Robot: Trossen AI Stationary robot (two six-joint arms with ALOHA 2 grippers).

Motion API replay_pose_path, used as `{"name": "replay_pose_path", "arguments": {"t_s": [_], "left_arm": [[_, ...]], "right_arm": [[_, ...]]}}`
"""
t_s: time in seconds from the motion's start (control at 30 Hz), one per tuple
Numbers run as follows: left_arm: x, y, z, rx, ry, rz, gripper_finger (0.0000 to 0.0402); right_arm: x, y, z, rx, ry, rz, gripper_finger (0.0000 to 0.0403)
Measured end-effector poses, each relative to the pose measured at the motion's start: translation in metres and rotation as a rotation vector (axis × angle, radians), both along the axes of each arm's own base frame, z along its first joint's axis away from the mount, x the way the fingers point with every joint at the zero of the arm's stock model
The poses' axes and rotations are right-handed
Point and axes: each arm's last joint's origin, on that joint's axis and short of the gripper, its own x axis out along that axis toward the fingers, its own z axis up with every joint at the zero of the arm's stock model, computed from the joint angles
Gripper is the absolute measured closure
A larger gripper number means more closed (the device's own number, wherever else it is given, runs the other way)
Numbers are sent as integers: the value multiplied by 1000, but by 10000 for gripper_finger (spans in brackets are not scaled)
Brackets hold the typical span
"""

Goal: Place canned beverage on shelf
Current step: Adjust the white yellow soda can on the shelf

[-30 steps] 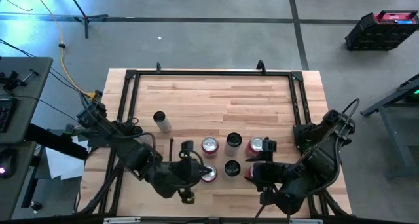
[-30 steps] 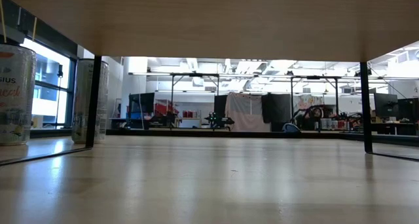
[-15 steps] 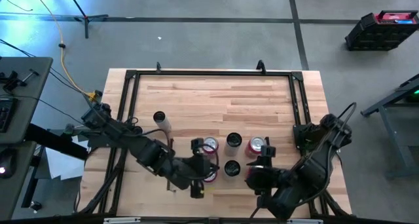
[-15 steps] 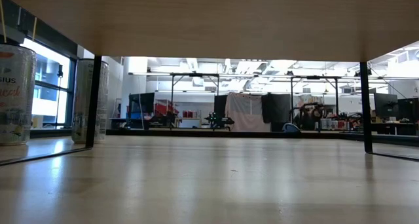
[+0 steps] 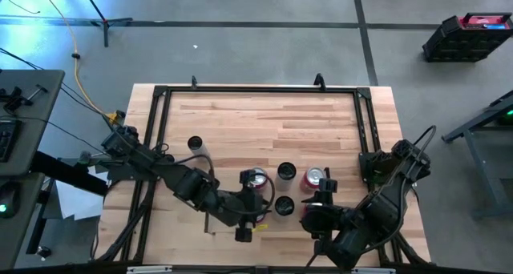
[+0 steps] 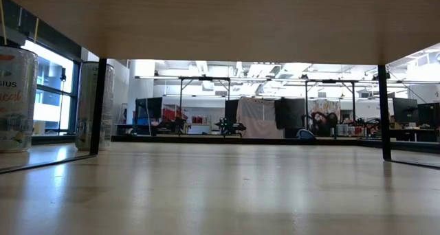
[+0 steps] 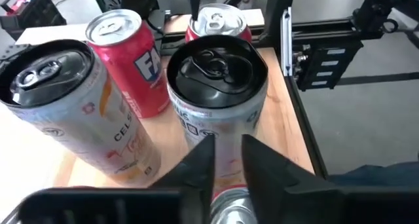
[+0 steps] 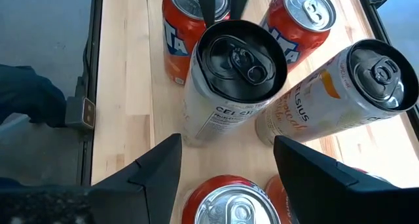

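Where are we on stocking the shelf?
Done: six cans stand clustered on the shelf. In hand: the left gripper and the right gripper each sit over a front can at the cluster's near side; grip unclear. Left: a lone can sits apart on the tabletop.

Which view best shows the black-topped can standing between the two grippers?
Right wrist view: the black-topped can sits centred, lid and Celsius label readable. Left wrist view shows it close, label partly hidden. High view shows only its dark top; low view, nothing identifiable.
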Motion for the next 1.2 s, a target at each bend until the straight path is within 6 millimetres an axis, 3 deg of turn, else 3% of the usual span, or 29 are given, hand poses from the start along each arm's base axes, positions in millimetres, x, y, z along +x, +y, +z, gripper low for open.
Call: {"name": "replay_pose_path", "arguments": {"t_s": [0.2,0.37,1.2], "left_arm": [[2,4,0,9,-1,19,253],[2,4,0,10,-5,18,222],[10,8,5,-44,-62,20,250]], "right_arm": [[0,0,0,2,-2,0,174],[1,-1,0,2,-2,-3,174],[1,-1,0,-6,-9,-6,174]]}}
